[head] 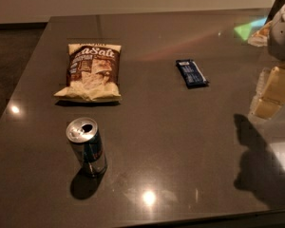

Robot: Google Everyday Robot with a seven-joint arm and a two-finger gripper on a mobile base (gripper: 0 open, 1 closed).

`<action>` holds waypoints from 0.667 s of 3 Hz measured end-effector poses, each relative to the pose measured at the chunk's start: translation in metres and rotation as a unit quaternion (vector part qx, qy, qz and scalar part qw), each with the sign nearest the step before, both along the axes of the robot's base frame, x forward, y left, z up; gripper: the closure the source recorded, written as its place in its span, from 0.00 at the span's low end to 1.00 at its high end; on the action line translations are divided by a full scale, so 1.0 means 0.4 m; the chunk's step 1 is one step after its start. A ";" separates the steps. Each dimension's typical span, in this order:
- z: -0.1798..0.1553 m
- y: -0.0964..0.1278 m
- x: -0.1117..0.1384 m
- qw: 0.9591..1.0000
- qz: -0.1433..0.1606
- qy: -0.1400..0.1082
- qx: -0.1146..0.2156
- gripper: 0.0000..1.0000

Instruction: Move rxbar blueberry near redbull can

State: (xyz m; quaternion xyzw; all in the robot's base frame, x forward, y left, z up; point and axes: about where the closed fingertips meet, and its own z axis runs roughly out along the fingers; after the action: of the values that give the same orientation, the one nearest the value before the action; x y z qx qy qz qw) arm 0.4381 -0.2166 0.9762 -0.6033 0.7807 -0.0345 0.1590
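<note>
Pincer [271,93] hanging at right edge, arm [284,30] above, rxbar blueberry [192,73] well apart

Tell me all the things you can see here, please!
chip bag: one, brown and cream, lying flat at the table's far left.
redbull can: one, silver and blue, standing upright at the front left, nearer the camera than the chip bag.
rxbar blueberry: one, dark navy blue, lying flat right of the middle, well apart from the can.
table: one, dark grey and shiny, under everything.
arm: one, white, at the upper right edge.
end effector: one, cream-coloured, at the right edge, right of the bar and not touching it.
</note>
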 end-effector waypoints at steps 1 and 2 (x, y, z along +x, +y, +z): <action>0.000 0.000 0.000 1.000 0.000 0.000 0.000 0.00; -0.011 -0.017 0.035 0.999 -0.043 -0.002 -0.006 0.00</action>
State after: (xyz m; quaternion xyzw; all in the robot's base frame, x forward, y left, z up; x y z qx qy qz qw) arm 0.4523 -0.2234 0.9718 -0.5701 0.8053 -0.0469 0.1557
